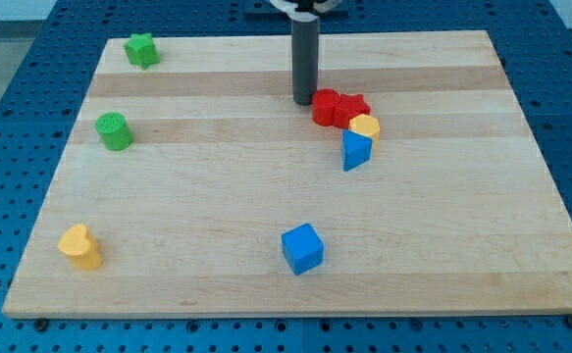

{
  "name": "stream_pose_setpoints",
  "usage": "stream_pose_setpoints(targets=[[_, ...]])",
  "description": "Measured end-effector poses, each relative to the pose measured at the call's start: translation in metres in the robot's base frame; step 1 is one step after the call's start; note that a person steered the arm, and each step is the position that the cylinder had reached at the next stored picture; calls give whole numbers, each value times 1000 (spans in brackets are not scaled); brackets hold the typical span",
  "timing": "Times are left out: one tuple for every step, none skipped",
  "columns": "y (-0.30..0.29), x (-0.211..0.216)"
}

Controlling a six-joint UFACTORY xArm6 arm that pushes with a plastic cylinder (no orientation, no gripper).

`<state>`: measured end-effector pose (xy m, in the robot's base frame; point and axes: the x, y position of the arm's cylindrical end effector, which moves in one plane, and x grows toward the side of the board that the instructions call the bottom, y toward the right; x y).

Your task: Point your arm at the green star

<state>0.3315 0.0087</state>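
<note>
The green star point(141, 49) lies at the view's top left corner of the wooden board point(217, 196). My tip point(303, 101) rests on the board near the top middle, far to the right of the green star. It stands just left of a red cylinder point(326, 107), touching or nearly touching it.
A red star point(351, 105) sits next to the red cylinder, with a yellow block point(365, 126) and a blue wedge-like block point(356, 150) below them. A green cylinder point(115, 130) is at the left, a yellow block point(80, 246) bottom left, a blue cube point(302, 248) bottom middle.
</note>
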Motion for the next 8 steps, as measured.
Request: stream_pose_setpoints(targets=[[0, 0], [0, -3], [0, -14], [-9, -22], [-39, -30], [-84, -30], [-148, -31], [-207, -31]])
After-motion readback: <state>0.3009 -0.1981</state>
